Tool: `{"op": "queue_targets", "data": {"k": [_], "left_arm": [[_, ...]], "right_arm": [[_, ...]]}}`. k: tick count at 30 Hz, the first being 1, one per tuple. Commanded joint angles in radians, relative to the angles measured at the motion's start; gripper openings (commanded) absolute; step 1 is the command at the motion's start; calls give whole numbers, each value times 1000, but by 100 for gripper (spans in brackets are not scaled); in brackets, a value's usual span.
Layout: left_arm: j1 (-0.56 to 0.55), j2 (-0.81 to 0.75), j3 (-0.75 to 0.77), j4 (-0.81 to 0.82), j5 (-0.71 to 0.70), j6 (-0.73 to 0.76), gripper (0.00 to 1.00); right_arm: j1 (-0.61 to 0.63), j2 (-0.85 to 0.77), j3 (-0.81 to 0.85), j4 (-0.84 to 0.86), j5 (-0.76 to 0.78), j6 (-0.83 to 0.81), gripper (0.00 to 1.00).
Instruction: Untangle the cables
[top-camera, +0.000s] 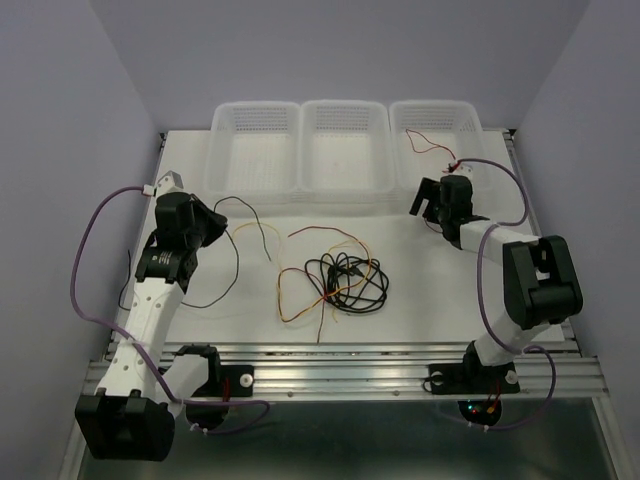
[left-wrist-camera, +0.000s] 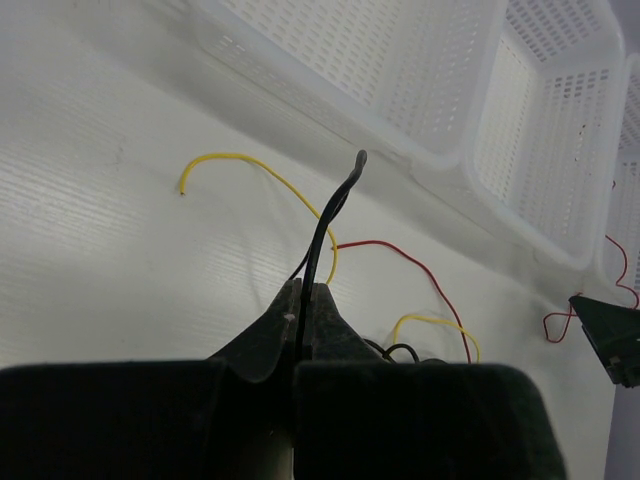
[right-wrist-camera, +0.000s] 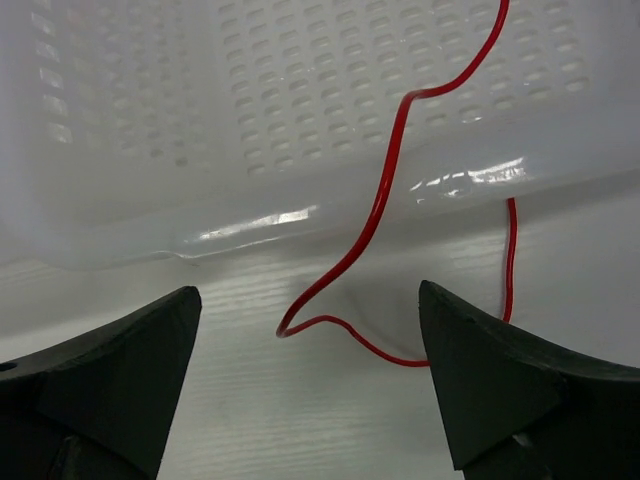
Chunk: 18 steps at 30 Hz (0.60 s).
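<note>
My left gripper (left-wrist-camera: 303, 290) pinches a black cable (left-wrist-camera: 325, 225), my right gripper (right-wrist-camera: 308, 295) gapes empty at the far-right corner; tugging might tighten the tangle (top-camera: 345, 280).

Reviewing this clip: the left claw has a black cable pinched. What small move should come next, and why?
Probably lift the left claw and carry its black cable toward the left basket. The claw is shut on that cable, which in the top view looks clear of the central tangle. The right claw is open, the red cable draped over the right basket's rim.
</note>
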Motion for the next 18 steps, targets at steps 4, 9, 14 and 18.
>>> {"op": "queue_targets", "data": {"k": [4,9,14,18], "left_arm": [[-4,-22,-7,30,-7,22,0],[-4,-22,-3,28,-7,23,0],[-4,-33,-3,27,-13,25,0],[-4,-36,-6,27,-15,25,0]], "right_arm": [[-1,25,22,203,44,8,51],[-1,-7,-4,226,70,-9,3],[-1,-97,-21,194,52,-19,1],[-1,-211,7,77,1,-12,1]]}}
